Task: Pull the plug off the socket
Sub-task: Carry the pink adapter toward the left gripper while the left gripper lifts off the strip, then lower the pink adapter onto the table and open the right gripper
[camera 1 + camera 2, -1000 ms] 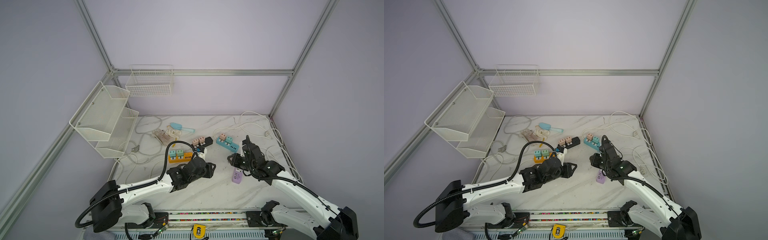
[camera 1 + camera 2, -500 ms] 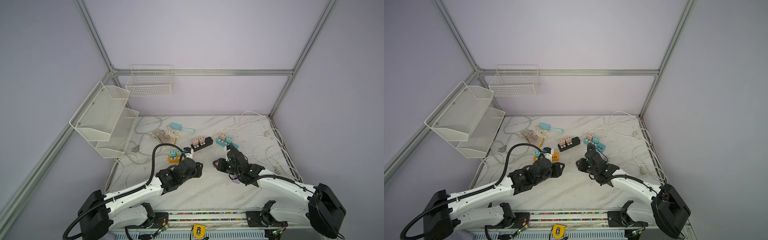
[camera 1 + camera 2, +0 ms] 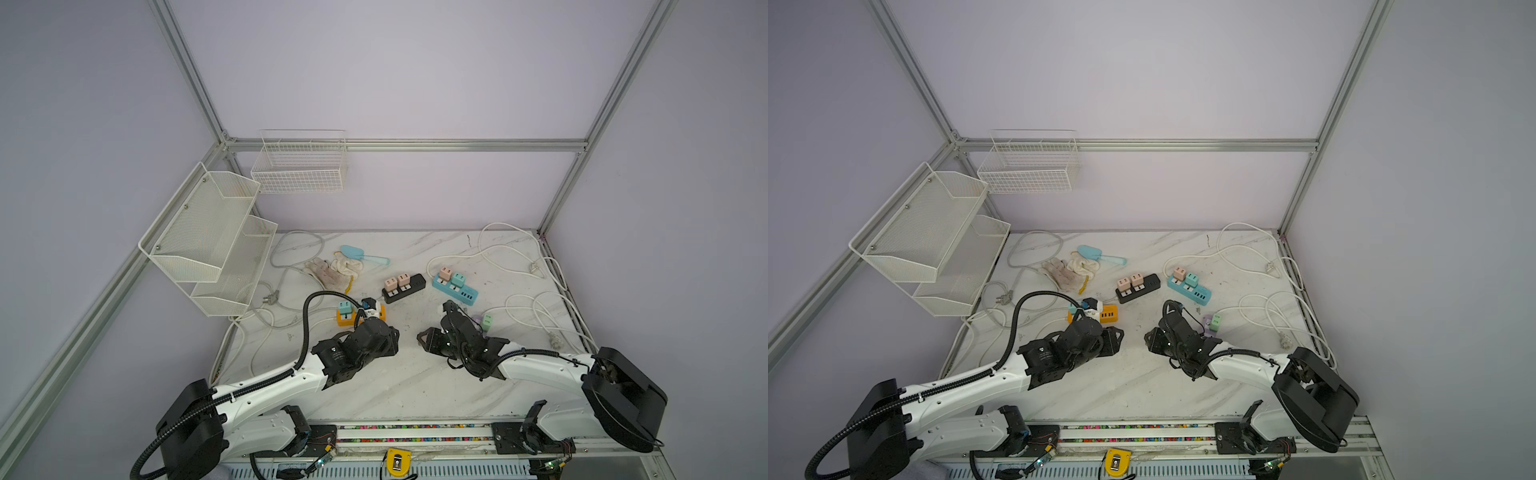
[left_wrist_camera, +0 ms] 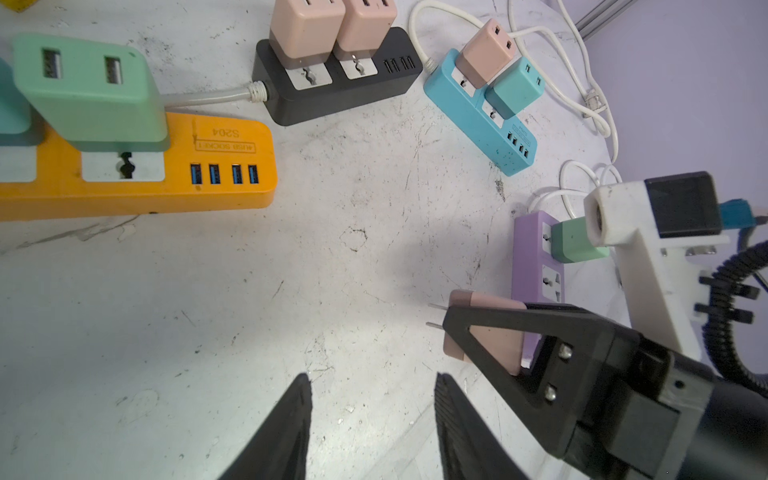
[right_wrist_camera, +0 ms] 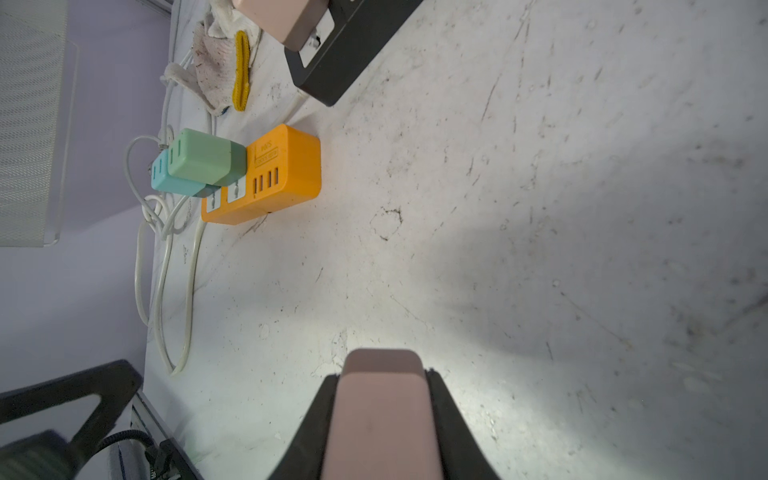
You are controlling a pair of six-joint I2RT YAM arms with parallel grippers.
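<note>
right gripper: clamps pink plug | both top views: hide it | right wrist: crops prongs | left wrist: shows prongs bare | left gripper: parted, empty

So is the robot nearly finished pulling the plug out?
Nearly. Done: the pink plug is out, its prongs bare and clear of the purple socket strip. In hand: the right jaws are shut on it; the left jaws are open and empty. Left: probably just putting it down. A green plug sits in that strip, and whether it comes out too I can't tell.
</note>
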